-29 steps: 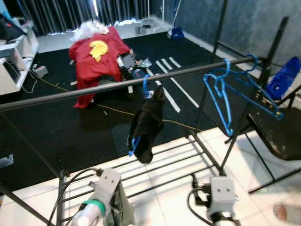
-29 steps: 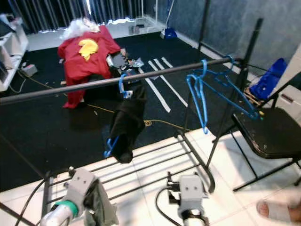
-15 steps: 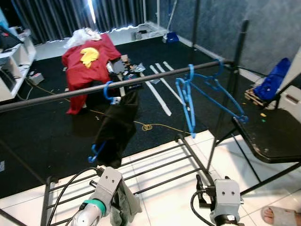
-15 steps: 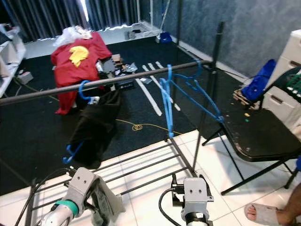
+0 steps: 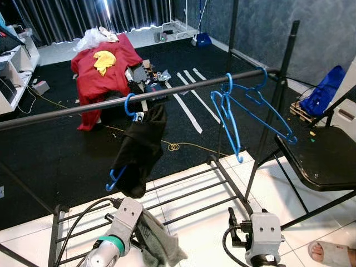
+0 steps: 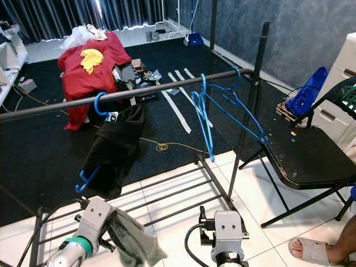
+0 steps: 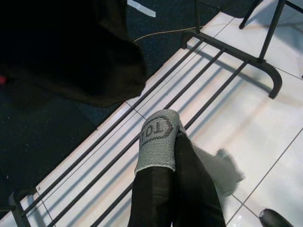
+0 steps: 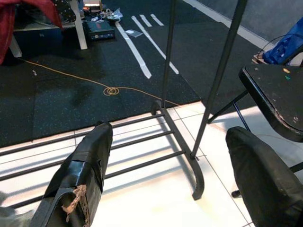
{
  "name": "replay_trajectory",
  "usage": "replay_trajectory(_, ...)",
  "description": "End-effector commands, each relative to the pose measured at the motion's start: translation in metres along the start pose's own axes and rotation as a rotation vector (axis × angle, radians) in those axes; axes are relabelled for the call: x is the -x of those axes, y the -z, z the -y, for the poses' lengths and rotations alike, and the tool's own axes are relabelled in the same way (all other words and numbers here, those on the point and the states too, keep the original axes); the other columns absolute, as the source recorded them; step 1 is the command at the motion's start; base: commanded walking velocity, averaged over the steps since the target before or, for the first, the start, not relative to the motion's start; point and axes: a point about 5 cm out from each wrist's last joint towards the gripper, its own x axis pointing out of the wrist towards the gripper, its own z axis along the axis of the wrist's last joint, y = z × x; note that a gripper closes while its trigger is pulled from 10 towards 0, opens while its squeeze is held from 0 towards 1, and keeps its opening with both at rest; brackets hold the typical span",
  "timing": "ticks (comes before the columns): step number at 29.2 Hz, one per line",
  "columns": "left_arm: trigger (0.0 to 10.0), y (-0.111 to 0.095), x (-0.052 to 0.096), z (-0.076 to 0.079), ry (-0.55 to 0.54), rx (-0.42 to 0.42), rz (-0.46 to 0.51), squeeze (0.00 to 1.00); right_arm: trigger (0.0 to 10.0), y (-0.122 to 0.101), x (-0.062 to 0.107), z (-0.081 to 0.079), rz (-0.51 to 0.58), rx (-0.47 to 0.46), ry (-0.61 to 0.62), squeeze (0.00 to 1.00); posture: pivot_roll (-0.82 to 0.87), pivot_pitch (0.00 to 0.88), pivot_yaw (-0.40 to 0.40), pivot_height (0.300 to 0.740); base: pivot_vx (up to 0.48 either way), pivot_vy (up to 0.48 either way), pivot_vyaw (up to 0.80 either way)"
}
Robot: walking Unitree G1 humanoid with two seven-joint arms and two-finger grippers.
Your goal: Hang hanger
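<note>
In the left wrist view the left pincer (image 7: 163,156) is seen clamped on a soft grey cloth (image 7: 158,139), while the blue hangers (image 5: 245,111), judged light and stiff, are best taken near the hook.

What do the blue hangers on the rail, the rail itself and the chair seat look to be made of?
Empty blue hangers: thin, glossy, uniform colour, likely plastic or coated wire. Rail: dark round tube with a dull sheen, probably painted metal. Chair seat: flat black panel, scuffed and speckled; metal or hard plastic, cannot tell. Left gripper holds grey knit fabric.
</note>
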Motion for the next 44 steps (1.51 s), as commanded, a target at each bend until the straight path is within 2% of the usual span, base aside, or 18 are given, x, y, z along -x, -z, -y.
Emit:
replay_trajectory(1, 10.0, 0.005, 0.003, -0.002, -0.005, 0.027, -0.026, 0.00, 10.0, -0.003, 0.001, -0.001, 0.009, 0.022, -0.011, 0.00, -0.33, 0.079, 0.137, 0.740, 0.000, 0.000, 0.00)
replay_trajectory(4, 10.0, 0.000, -0.003, -0.002, -0.020, 0.123, -0.032, 0.00, 10.0, -0.034, -0.012, 0.011, 0.149, 0.126, 0.005, 0.00, -0.33, 0.079, 0.137, 0.740, 0.000, 0.000, 0.00)
replay_trajectory(5, 10.0, 0.000, -0.003, -0.002, -0.020, 0.123, -0.032, 0.00, 10.0, -0.034, -0.012, 0.011, 0.149, 0.126, 0.005, 0.00, -0.33, 0.079, 0.137, 0.740, 0.000, 0.000, 0.00)
replay_trajectory(6, 10.0, -0.003, -0.006, -0.004, -0.035, 0.142, -0.029, 0.00, 10.0, -0.053, -0.019, 0.020, 0.223, 0.170, 0.028, 0.00, -0.33, 0.079, 0.137, 0.740, 0.000, 0.000, 0.00)
replay_trajectory(7, 10.0, -0.007, -0.010, -0.006, -0.049, 0.153, -0.021, 0.00, 10.0, -0.083, -0.027, 0.032, 0.327, 0.195, 0.072, 0.00, -0.33, 0.079, 0.137, 0.740, 0.000, 0.000, 0.00)
replay_trajectory(9, 10.0, -0.007, -0.010, -0.006, -0.049, 0.153, -0.021, 0.00, 10.0, -0.083, -0.027, 0.032, 0.327, 0.195, 0.072, 0.00, -0.33, 0.079, 0.137, 0.740, 0.000, 0.000, 0.00)
replay_trajectory(11, 10.0, -0.011, -0.012, -0.008, -0.059, 0.153, -0.009, 0.00, 10.0, -0.131, -0.035, 0.051, 0.475, 0.213, 0.153, 0.00, -0.34, 0.088, 0.127, 0.740, 0.000, 0.000, 0.00)
replay_trajectory(12, 10.0, -0.011, -0.012, -0.008, -0.059, 0.153, -0.009, 0.00, 10.0, -0.131, -0.035, 0.051, 0.475, 0.213, 0.153, 0.00, -0.34, 0.088, 0.127, 0.740, 0.000, 0.000, 0.00)
replay_trajectory(14, 10.0, -0.012, -0.013, -0.008, -0.060, 0.148, -0.006, 0.00, 10.0, -0.160, -0.039, 0.065, 0.537, 0.201, 0.212, 0.00, -0.34, 0.099, 0.124, 0.740, 0.000, 0.000, 0.00)
replay_trajectory(16, 10.0, -0.013, -0.014, -0.007, -0.063, 0.151, -0.006, 0.00, 10.0, -0.155, -0.047, 0.071, 0.468, 0.096, 0.178, 0.00, -0.34, 0.102, 0.126, 0.740, 0.000, 0.000, 0.00)
replay_trajectory(18, 10.0, -0.013, -0.014, -0.007, -0.063, 0.151, -0.006, 0.00, 10.0, -0.155, -0.047, 0.071, 0.468, 0.096, 0.178, 0.00, -0.34, 0.102, 0.126, 0.740, 0.000, 0.000, 0.00)
replay_trajectory(21, 10.0, -0.016, -0.014, -0.007, -0.060, 0.153, -0.007, 0.00, 10.0, -0.137, -0.071, 0.063, 0.338, 0.075, 0.029, 0.00, -0.33, 0.129, 0.141, 0.740, 0.000, 0.000, 0.00)
replay_trajectory(26, 10.0, -0.020, -0.011, -0.017, -0.092, 0.145, -0.003, 0.00, 10.0, -0.148, -0.103, 0.056, 0.313, 0.048, -0.059, 0.00, -0.27, 0.156, 0.134, 0.740, 0.000, 0.000, 0.00)
replay_trajectory(32, 10.0, -0.018, -0.003, -0.029, -0.152, 0.146, -0.004, 0.00, 10.0, -0.163, -0.123, 0.045, 0.296, 0.028, -0.149, 0.00, -0.22, 0.165, 0.110, 0.740, 0.000, 0.000, 0.00)
replay_trajectory(37, 10.0, -0.016, 0.002, -0.032, -0.172, 0.148, -0.007, 0.00, 10.0, -0.167, -0.131, 0.043, 0.292, 0.028, -0.163, 0.00, -0.21, 0.167, 0.105, 0.740, 0.000, 0.000, 0.00)
replay_trajectory(38, 10.0, -0.014, 0.008, -0.034, -0.189, 0.150, -0.014, 0.00, 10.0, -0.166, -0.144, 0.048, 0.249, 0.050, -0.110, 0.00, -0.17, 0.182, 0.094, 0.740, 0.000, 0.000, 0.00)
replay_trajectory(41, 10.0, -0.013, 0.010, -0.035, -0.195, 0.151, -0.017, 0.00, 10.0, -0.166, -0.148, 0.050, 0.233, 0.059, -0.086, 0.00, -0.16, 0.184, 0.092, 0.740, 0.000, 0.000, 0.00)
replay_trajectory(44, 10.0, -0.013, 0.014, -0.036, -0.206, 0.152, -0.021, 0.00, 10.0, -0.168, -0.158, 0.059, 0.198, 0.135, 0.001, 0.00, -0.14, 0.188, 0.087, 0.740, 0.000, 0.000, 0.00)
